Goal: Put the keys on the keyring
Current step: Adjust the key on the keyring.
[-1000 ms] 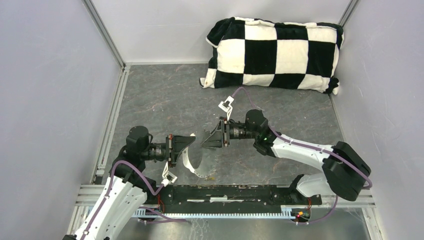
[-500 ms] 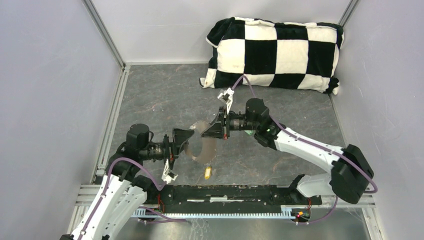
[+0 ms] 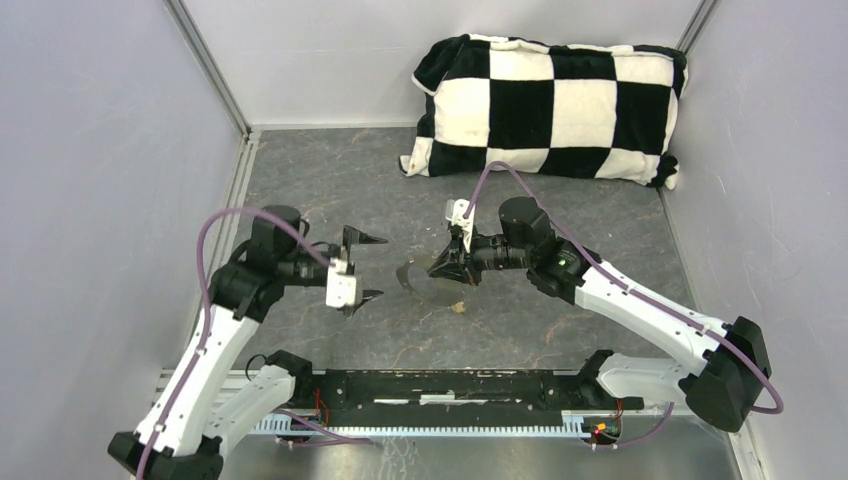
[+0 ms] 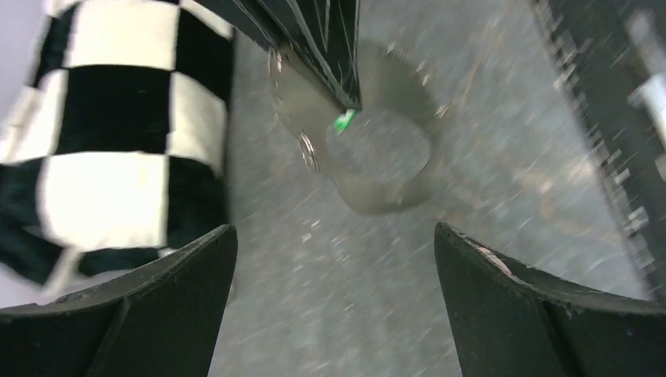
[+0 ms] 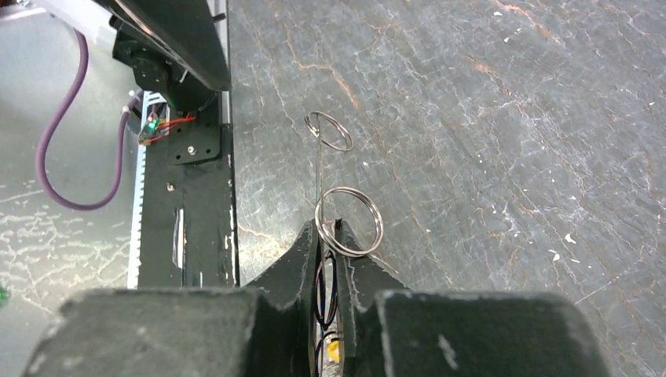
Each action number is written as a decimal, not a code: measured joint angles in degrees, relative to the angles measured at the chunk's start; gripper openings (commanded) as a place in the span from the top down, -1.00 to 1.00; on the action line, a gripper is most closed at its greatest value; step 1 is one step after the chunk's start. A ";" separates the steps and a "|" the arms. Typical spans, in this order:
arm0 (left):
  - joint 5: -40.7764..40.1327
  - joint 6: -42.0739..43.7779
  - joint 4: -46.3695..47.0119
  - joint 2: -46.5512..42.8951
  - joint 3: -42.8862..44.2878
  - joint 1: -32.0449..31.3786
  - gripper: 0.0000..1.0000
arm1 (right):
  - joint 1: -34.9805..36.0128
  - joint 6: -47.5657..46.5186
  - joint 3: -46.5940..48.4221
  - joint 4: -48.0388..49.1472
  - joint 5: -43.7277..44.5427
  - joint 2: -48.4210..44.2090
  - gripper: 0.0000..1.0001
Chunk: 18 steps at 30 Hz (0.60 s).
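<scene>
Left gripper has opened, fingers wide, empty, well apart from right gripper clamped narrowly on keyring.

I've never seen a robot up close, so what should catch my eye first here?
The black-and-white checkered pillow at the far right corner of the table stands out most. Nearer the middle, the right hand pinches a flat, see-through keyring, and the left hand gapes wide open opposite it.
</scene>
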 measured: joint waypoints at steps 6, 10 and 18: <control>12.07 -22.95 2.29 6.88 0.37 0.02 -1.00 | 0.17 -3.10 1.38 -2.95 -2.01 -0.02 0.86; 16.31 -30.47 5.09 6.05 -4.28 0.00 -1.00 | 1.68 -4.00 1.49 -3.26 -3.87 -0.07 0.87; 16.70 -29.29 5.64 3.58 -2.86 0.00 -1.00 | 6.73 -7.23 1.03 -3.58 -8.66 -2.08 0.99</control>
